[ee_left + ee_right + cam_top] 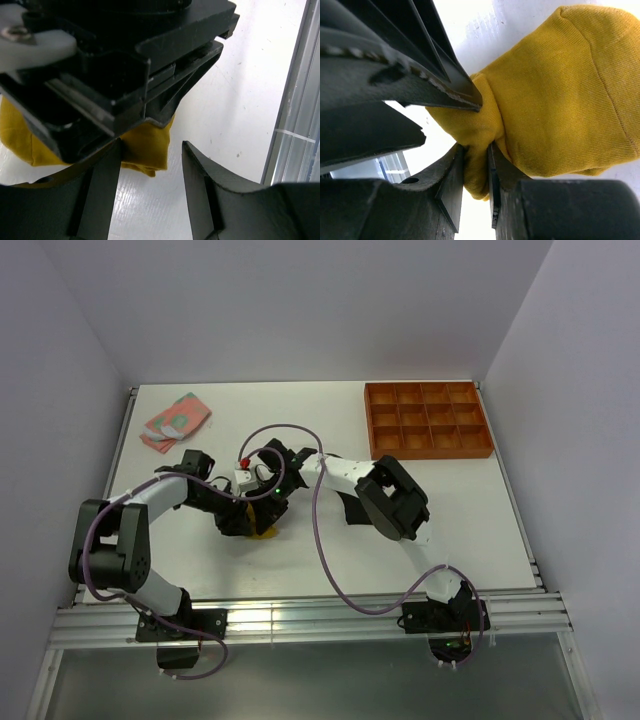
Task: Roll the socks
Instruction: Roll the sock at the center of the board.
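Item one, the mustard-yellow sock (pixel 560 90): you will find it bunched on the white table (pixel 450 510), near the middle and a little towards the near left. In the overhead view it is mostly hidden beneath both wrists, with only a yellow sliver showing. Item two, your right gripper (pixel 476 156): clenched on a gathered fold at one end of that sock. The fabric is squeezed thin between its two fingers, and the rest of the sock spreads loose beyond them. Item three, your left gripper (pixel 150 150): released, fingers spread, with the sock's corner in the gap. One finger stands just beside the sock's hanging corner; you cannot tell whether it touches. The two grippers sit nose to nose over the sock. Item four, the pink sock with green patches (pixel 177 420): lying flat at the far left, well apart from both arms. Item five, the orange tray (pixel 430 453) of square compartments: at the far right of the table.
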`<state>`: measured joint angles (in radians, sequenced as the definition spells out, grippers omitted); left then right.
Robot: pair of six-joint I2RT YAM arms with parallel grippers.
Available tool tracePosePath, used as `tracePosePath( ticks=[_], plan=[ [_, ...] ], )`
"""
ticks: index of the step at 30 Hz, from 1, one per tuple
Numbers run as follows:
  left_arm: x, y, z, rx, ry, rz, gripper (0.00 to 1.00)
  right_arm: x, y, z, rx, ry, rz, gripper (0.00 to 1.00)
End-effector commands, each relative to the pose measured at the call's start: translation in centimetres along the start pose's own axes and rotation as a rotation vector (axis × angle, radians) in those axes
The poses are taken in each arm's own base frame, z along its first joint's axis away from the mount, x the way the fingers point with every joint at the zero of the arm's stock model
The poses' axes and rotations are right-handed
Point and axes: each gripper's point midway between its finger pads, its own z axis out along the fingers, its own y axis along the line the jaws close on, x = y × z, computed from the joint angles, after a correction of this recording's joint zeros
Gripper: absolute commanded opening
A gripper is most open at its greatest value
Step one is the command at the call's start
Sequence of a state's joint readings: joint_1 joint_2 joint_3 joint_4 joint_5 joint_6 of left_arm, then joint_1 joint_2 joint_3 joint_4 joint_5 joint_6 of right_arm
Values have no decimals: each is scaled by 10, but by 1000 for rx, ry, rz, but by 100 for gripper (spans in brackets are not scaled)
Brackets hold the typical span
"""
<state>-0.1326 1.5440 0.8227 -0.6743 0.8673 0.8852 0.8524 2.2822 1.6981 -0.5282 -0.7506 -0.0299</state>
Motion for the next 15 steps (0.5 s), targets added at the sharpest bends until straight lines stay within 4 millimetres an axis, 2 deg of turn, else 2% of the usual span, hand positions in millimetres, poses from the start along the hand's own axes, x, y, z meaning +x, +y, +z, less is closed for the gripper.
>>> tracePosePath(
  ticks=[1, 9, 15],
  plan=[
    [-17, -1, 5, 29, -57, 26, 56, 67, -43, 27, 123, 181, 102, 11],
    [-14, 10, 16, -32, -60, -9, 49, 68, -43, 26, 125, 170, 101, 11],
    [-3, 12, 22, -32, -26, -47, 38, 68, -45, 23, 139, 160, 102, 11]
  ],
)
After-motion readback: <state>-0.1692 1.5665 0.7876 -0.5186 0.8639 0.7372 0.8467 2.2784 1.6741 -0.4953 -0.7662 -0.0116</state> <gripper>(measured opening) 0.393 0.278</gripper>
